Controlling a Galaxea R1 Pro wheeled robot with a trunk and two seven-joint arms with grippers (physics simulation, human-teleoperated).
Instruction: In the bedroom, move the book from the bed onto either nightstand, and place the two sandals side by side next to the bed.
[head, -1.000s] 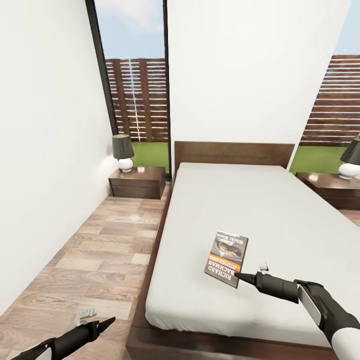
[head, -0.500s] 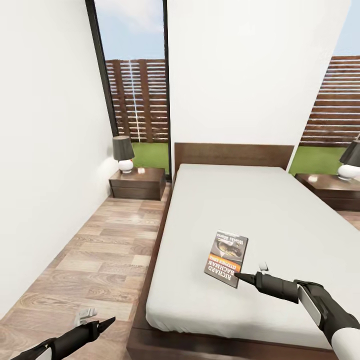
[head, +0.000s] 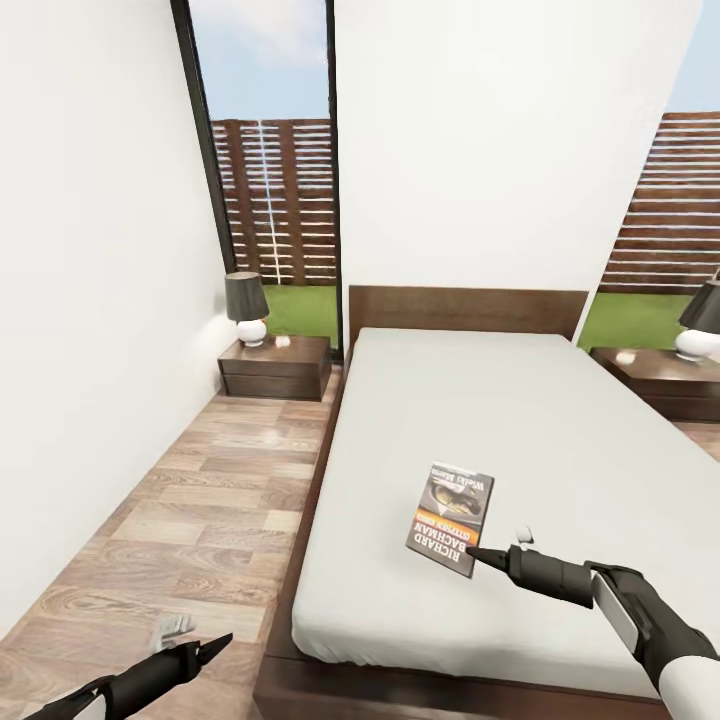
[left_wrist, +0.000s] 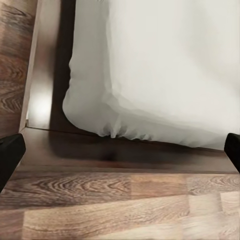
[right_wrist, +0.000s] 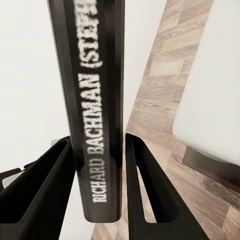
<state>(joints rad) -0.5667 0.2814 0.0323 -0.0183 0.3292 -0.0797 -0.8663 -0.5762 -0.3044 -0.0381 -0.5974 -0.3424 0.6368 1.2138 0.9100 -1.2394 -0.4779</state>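
The book (head: 452, 517), dark with an orange band and white lettering, hangs tilted just above the pale grey bed (head: 560, 420), near its foot end. My right gripper (head: 478, 555) is shut on the book's lower edge. In the right wrist view the book's spine (right_wrist: 95, 100) stands between the two black fingers (right_wrist: 45, 190). My left gripper (head: 205, 650) hovers well above the wood floor beside the bed's foot corner, open; the mattress corner (left_wrist: 150, 75) lies ahead of it. The sandals are out of view.
A dark nightstand (head: 276, 365) with a black-shaded lamp (head: 245, 305) stands left of the headboard, and another nightstand (head: 660, 378) with a lamp (head: 700, 325) stands on the right. A strip of wood floor (head: 200, 490) runs between the left wall and the bed.
The right gripper and the book have shifted very slightly to the left. The left arm has barely moved.
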